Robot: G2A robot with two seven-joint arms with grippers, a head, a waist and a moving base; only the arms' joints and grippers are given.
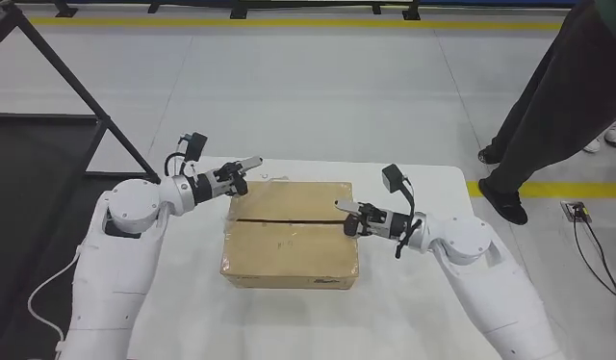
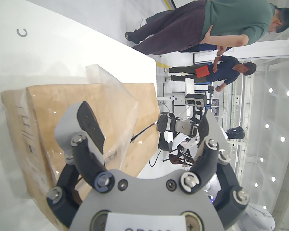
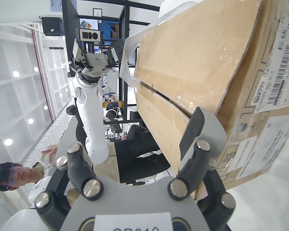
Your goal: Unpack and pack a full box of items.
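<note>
A closed brown cardboard box lies on the white table, its two top flaps meeting in a seam across the middle. A strip of clear tape stands peeled up from the box's top at its left end. My left gripper hangs open over that far left corner, and the loose tape rises between its fingers, close to one pad. My right gripper is open at the right end of the seam, one finger over the box's top edge. Several printed labels cover that end wall.
A black metal frame stands off the table to the left. Bare tabletop lies to the right of the box and in a narrow band behind it. The box's front side sits well back from the table's front edge.
</note>
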